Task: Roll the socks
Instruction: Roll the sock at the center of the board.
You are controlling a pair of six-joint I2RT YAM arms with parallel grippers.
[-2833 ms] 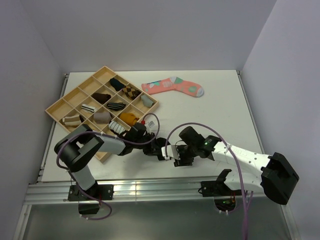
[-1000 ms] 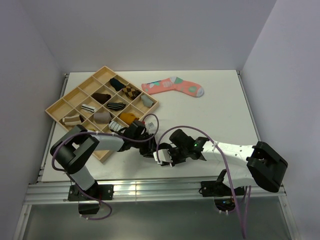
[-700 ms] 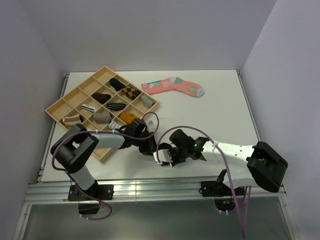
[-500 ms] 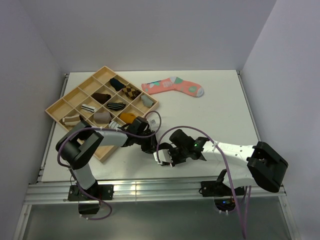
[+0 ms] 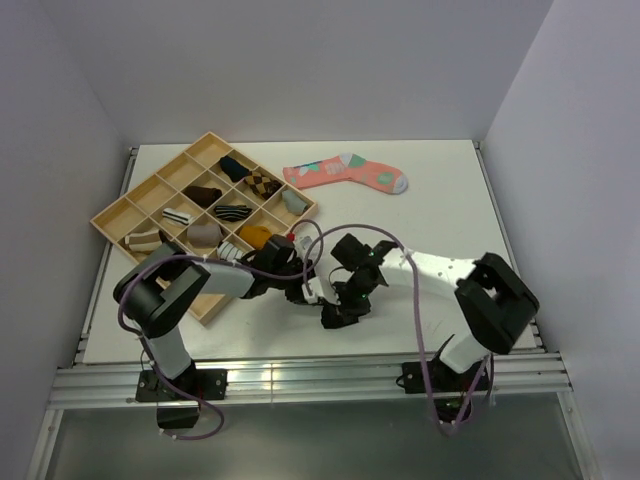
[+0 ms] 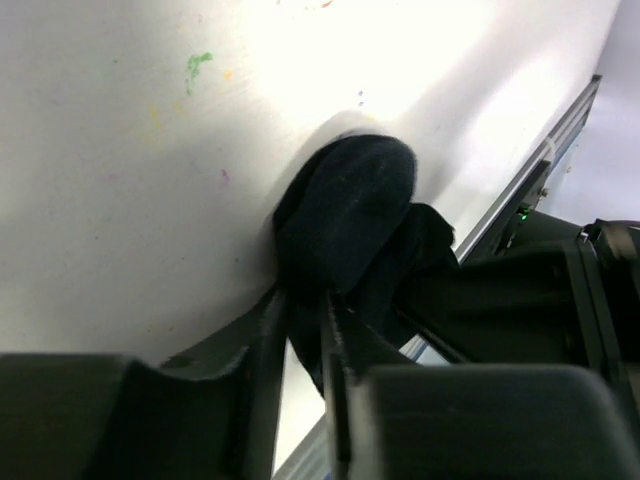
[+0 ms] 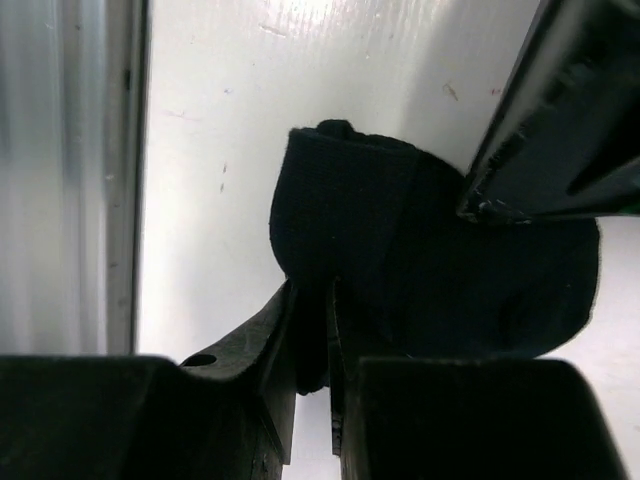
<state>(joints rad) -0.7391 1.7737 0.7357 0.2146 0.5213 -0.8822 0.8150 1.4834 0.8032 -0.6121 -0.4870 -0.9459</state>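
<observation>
Cloth is in both claws. In my left wrist view the left claw (image 6: 305,300) is closed to a narrow gap and pinches the black sock (image 6: 350,215), which bulges as a rounded lump on the white counter (image 6: 120,150). In my right wrist view the right claw (image 7: 312,300) pinches the same sock at a folded edge, its fingers nearly together. From the top camera I see both claws meeting close to the near edge of the counter, at about the middle, with the sock mostly hidden between them. A mustard-yellow sock (image 5: 258,236) sits in the wooden tray (image 5: 120,215), in a compartment on the side facing the claws. A pink patterned sock (image 5: 345,172) lies flat near the far edge.
</observation>
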